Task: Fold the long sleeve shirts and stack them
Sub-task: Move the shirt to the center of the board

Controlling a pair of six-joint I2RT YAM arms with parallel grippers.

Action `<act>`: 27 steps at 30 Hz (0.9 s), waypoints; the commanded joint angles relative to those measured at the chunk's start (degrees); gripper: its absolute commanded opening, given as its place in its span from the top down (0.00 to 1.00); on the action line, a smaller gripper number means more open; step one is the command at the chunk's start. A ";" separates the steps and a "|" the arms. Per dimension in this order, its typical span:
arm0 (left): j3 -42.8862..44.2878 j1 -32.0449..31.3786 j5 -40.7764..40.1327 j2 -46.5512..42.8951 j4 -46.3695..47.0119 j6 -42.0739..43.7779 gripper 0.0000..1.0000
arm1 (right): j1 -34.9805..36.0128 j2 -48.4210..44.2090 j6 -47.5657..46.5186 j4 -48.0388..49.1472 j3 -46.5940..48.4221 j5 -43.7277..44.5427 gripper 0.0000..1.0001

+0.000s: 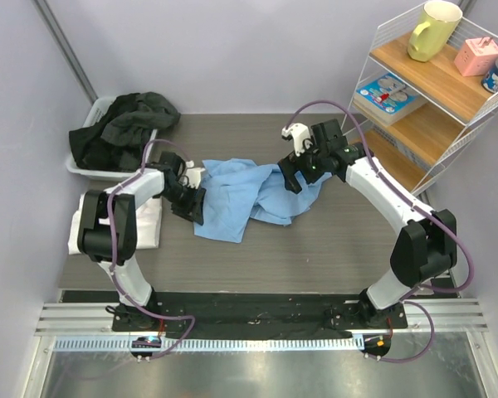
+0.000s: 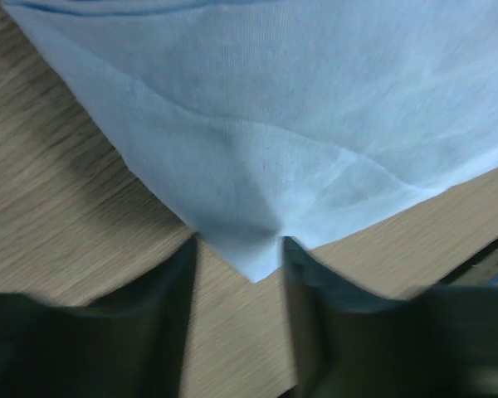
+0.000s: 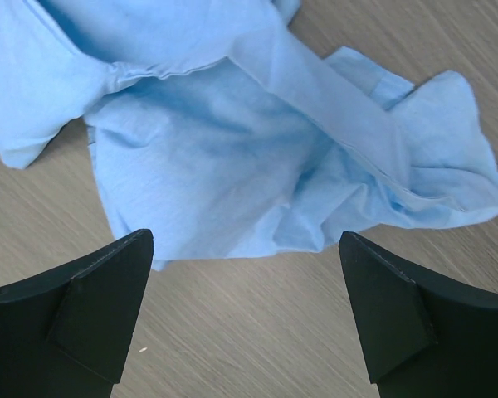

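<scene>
The light blue shirt [image 2: 299,124] pokes a corner into the half-open left pincer [image 2: 239,249]; right pincer [image 3: 245,249] wide over it.

The crumpled light blue shirt [image 1: 249,195] takes up the middle of the tabletop [image 1: 332,249]. Bare wood lies open along the near side in front of it, in a band behind it, and on the right half. The far-left corner is blocked by a bin [image 1: 100,108] heaped with dark clothes [image 1: 129,124]. A white shirt [image 1: 149,224] lies along the left edge beside the left arm. A wire shelf [image 1: 432,108] closes off the far right, near the right arm. The right gripper [image 3: 245,240] is spread wide over the shirt's hem, with bare wood below it. The left gripper [image 2: 238,242] straddles a shirt corner, with wood showing in the gap.
</scene>
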 commanded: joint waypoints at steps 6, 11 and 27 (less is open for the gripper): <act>17.56 4.99 10.76 -10.11 -0.09 -1.58 1.00 | -0.92 -6.31 -1.42 5.86 0.39 4.48 0.00; 28.14 5.00 8.13 -11.72 -4.04 -5.10 1.00 | -1.10 -6.85 -1.25 6.94 3.19 3.86 0.00; -0.07 4.91 5.23 -5.57 3.50 -1.94 0.26 | -1.01 -7.73 -0.81 4.56 2.05 2.64 0.00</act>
